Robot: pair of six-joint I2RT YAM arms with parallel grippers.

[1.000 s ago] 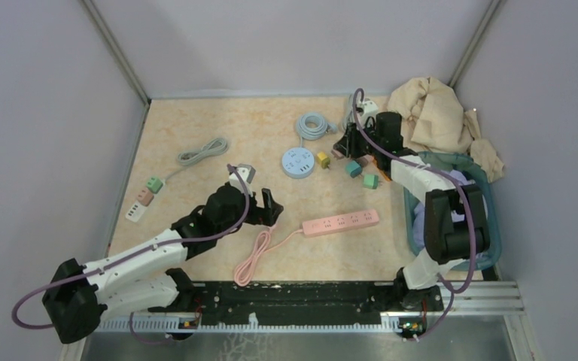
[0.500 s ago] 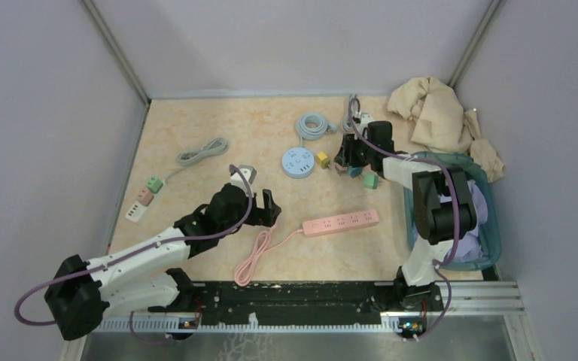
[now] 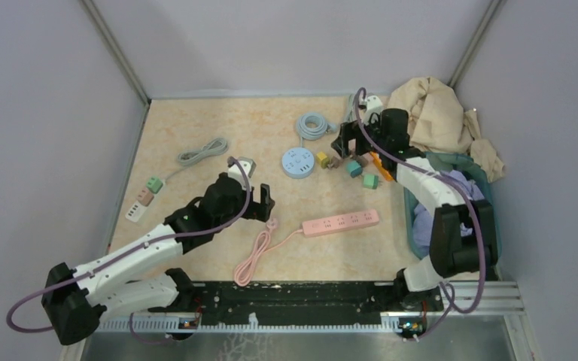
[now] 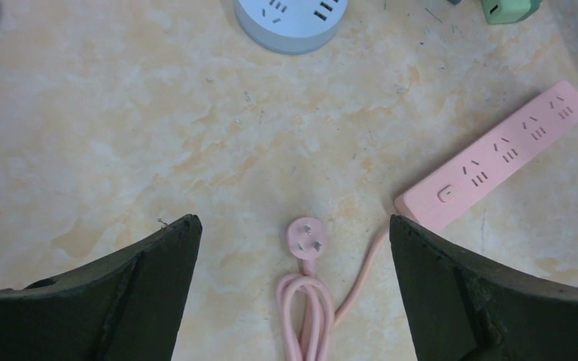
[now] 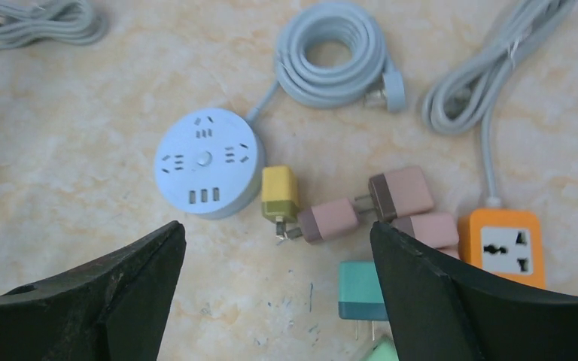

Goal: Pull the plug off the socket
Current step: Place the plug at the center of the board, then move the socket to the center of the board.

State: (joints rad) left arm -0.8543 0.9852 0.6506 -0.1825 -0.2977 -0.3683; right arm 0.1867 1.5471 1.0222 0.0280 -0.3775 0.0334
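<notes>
Currently the right gripper (image 5: 275, 233) hangs with jaws spread wide, gripping nothing, over a loose cluster of cube plugs (image 5: 400, 192) on the marbled tabletop (image 5: 83, 113). The yellow plug (image 5: 279, 192) lies free on its side, just beside the rim of the round pale-blue socket (image 5: 208, 162), its prong end touching a mauve plug (image 5: 328, 220). The left gripper (image 4: 293, 226) likewise gapes empty above the pink cord plug (image 4: 306, 237), which lies on the tabletop near the end of the pink power strip (image 4: 497, 154).
</notes>
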